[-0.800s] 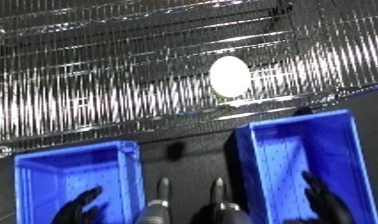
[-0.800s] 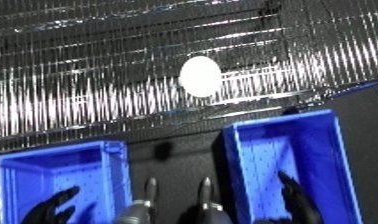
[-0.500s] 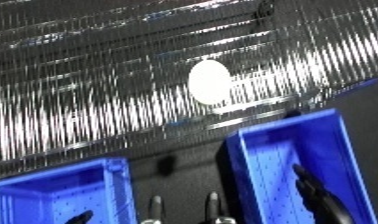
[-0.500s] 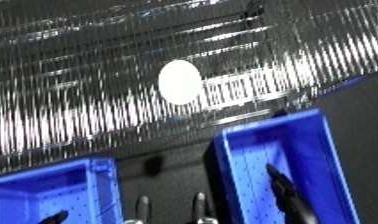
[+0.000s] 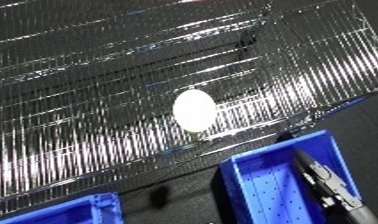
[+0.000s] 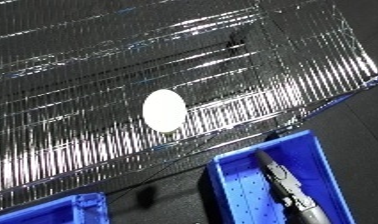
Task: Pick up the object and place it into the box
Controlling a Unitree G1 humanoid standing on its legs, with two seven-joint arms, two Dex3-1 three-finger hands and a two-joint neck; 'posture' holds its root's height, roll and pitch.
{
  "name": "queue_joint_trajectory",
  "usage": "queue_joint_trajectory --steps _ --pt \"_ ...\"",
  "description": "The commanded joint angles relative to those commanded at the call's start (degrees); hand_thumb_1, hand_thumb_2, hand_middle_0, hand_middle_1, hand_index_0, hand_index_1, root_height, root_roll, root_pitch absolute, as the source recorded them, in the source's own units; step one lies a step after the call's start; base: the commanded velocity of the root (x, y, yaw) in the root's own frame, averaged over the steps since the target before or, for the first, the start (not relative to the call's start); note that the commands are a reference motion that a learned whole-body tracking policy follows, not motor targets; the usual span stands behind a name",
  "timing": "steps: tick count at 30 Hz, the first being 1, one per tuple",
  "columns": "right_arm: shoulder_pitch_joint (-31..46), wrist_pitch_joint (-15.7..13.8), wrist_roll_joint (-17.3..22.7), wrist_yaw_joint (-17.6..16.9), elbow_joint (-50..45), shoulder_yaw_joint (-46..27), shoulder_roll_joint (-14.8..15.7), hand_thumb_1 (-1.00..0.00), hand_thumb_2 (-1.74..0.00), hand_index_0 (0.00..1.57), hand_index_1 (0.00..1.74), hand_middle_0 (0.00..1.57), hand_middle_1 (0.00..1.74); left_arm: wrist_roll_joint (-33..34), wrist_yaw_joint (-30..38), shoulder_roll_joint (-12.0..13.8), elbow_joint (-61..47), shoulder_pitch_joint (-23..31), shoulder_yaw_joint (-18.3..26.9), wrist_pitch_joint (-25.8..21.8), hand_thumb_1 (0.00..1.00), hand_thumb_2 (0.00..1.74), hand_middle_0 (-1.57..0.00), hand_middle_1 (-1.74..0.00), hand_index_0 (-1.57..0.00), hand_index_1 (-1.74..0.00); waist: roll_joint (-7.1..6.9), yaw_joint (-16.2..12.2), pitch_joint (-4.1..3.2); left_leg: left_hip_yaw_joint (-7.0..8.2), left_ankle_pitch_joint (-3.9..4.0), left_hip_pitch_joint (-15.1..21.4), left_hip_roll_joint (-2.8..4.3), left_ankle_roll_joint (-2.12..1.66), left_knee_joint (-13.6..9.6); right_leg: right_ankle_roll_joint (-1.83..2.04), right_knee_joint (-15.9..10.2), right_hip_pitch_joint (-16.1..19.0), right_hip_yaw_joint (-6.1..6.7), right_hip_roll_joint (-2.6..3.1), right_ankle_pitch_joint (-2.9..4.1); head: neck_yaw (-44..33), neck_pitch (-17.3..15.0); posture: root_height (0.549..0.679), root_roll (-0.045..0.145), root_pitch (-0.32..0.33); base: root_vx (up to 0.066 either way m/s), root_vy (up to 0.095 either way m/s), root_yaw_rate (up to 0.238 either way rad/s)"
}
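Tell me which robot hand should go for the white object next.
Right, probably. The right robot hand shows over the right bin, fingers straight, pointing toward the white object on the shiny ribbed surface. The left one is out of view.

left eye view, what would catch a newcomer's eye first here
A white oval object stands out most, lying alone on the shiny ribbed silver surface near the picture's middle. Below it at lower right sits a bright blue bin, with the right hand reaching up over it, fingers straight. The corner of a second blue bin shows at lower left.
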Motion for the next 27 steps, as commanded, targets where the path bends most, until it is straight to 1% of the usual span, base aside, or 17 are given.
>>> queue_joint_trajectory --steps 1,3,8,11,14,17,20,24,27 --pt "-0.87 0.59 -0.02 -0.36 -0.54 0.13 -0.55 0.0 0.0 0.0 0.0 0.0 0.0 -0.03 -0.01 0.1 0.11 -0.09 -0.08 0.1 0.0 0.0 0.0 0.0 0.0 0.0 0.05 0.2 0.14 -0.03 -0.07 -0.15 0.0 -0.02 0.24 0.03 0.25 -0.17 -0.08 -0.12 -0.02 0.49 -0.84 0.632 0.026 0.022 0.011 0.011 0.078" --pt "-2.91 1.71 0.0 -1.02 -0.86 0.63 -1.34 0.0 0.0 0.0 0.0 0.0 0.0 0.0 0.02 0.27 0.39 -0.3 -0.17 0.31 0.0 0.0 0.0 0.0 0.0 0.0 0.13 0.64 0.37 -0.1 -0.19 -0.41 -0.04 -0.08 0.67 0.06 0.69 -0.43 -0.26 -0.38 -0.06 1.07 -1.54 0.631 0.026 0.019 0.016 0.012 0.103" --pt "-8.24 4.26 0.13 -2.4 0.16 2.62 -2.21 0.0 0.0 0.0 0.0 0.0 0.0 -0.74 0.49 0.66 0.88 -1.12 -0.15 1.13 0.0 0.0 0.0 0.0 0.0 0.0 0.31 1.7 1.03 -0.4 -0.21 -1.1 -0.24 -0.19 1.48 0.06 1.67 -1.06 -0.73 -0.99 -0.07 2.31 -2.79 0.629 0.027 0.015 0.022 0.014 0.118" --pt "-11.07 5.72 0.43 -3.27 0.92 3.81 -2.36 0.0 0.0 0.0 0.0 0.0 0.0 -2.33 0.54 0.91 0.43 -1.53 -0.02 1.08 0.0 0.0 0.0 0.0 0.0 0.0 0.55 2.22 1.6 -0.58 -0.12 -1.46 -0.43 -0.14 1.77 -0.01 2.15 -1.48 -1.01 -1.27 0.0 3.65 -3.42 0.628 0.028 0.015 0.012 0.024 0.118" --pt "-13.78 6.55 0.71 -4.41 1.96 4.67 -2.02 0.0 0.0 0.0 0.0 0.0 0.0 -3.23 0.47 0.98 -0.82 -1.57 -0.3 0.01 0.0 0.0 0.0 0.0 0.0 0.0 0.95 2.84 2.29 -0.78 -0.01 -1.98 -0.76 -0.07 2.06 -0.11 2.58 -1.93 -1.35 -1.49 0.09 5.38 -4.11 0.627 0.03 0.016 0.002 0.026 0.153" --pt "-16.1 6.78 0.83 -5.0 3.62 5.14 -1.47 0.0 0.0 0.0 0.0 0.0 0.0 -4.18 0.78 0.9 -2.41 -1.22 -0.77 -1.69 0.0 0.0 0.0 0.0 0.0 0.0 1.45 3.54 2.88 -1.02 0.15 -2.4 -1.12 -0.05 2.11 -0.15 2.92 -2.29 -1.65 -1.75 0.14 6.68 -4.27 0.627 0.032 0.018 0.003 0.028 0.145" --pt "-17.96 6.64 0.9 -5.17 5.57 5.43 -1.26 0.0 0.0 0.0 0.0 0.0 0.0 -4.92 1.43 0.87 -4.13 -0.75 -1.03 -3.01 0.0 0.0 0.0 0.0 0.0 0.0 1.93 4.27 3.38 -1.28 0.32 -2.7 -1.45 -0.01 2.06 -0.25 3.28 -2.6 -1.99 -2.13 0.14 8.07 -4.19 0.627 0.034 0.019 0.004 0.029 0.147" --pt "-20.27 5.75 0.78 -6.05 8.31 5.56 -1.1 0.0 0.0 0.0 0.0 0.0 0.0 -5.05 2.18 0.97 -6.32 -0.09 -1.28 -3.53 0.0 0.0 0.0 0.0 0.0 0.0 2.49 5.24 3.95 -1.72 0.54 -3.01 -1.88 0.14 1.97 -0.45 3.74 -2.94 -2.53 -2.65 0.18 10.09 -3.62 0.626 0.036 0.02 0.013 0.019 0.155" --pt "-22.05 4.67 0.99 -7.2 10.1 5.09 -1.02 0.0 0.0 0.0 0.0 0.0 0.0 -5.11 2.31 1.0 -7.38 0.38 -1.62 -3.57 0.0 0.0 0.0 0.0 0.0 0.0 2.87 5.71 4.41 -2.04 0.68 -3.21 -2.19 0.3 1.99 -0.64 4.04 -3.15 -2.85 -2.84 0.22 11.21 -2.88 0.626 0.038 0.021 0.02 0.021 0.109"
